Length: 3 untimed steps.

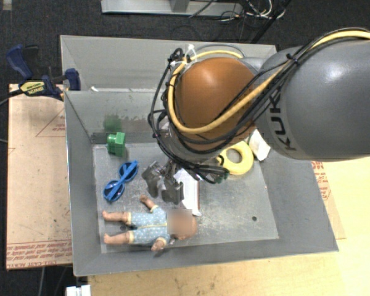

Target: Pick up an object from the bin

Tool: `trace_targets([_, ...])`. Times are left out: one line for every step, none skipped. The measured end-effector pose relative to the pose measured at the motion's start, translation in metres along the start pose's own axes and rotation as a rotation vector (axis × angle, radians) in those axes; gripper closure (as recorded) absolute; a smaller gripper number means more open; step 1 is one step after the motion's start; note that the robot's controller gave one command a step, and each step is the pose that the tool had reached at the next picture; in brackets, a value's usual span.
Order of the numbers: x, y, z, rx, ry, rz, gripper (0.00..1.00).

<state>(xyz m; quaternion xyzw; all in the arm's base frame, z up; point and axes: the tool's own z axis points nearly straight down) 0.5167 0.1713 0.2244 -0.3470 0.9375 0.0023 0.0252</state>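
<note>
1. We see the gripper, jaws apart and empty, low just above the baby doll at the front of the bin.
2. A white card lies just beside it on the right, blue sunglasses to the left, a yellow tape roll behind.

green block, blue sunglasses, yellow tape roll

camera view: above the bin, angled from one side | close-in — arm at right

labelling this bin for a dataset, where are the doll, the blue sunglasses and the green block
doll (146, 228), camera view, on its blue-clothed body
blue sunglasses (121, 180), camera view, on the bridge between the lenses
green block (116, 143), camera view, on its top
</note>
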Motion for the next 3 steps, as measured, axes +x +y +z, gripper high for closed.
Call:
trace_targets([-0.011, 0.017, 0.036, -0.002, 0.008, -0.101, 1.00])
trace_targets([-0.025, 0.027, 0.056, -0.005, 0.004, -0.335, 1.00])
trace_targets([-0.038, 0.032, 0.064, -0.001, 0.003, -0.403, 1.00])
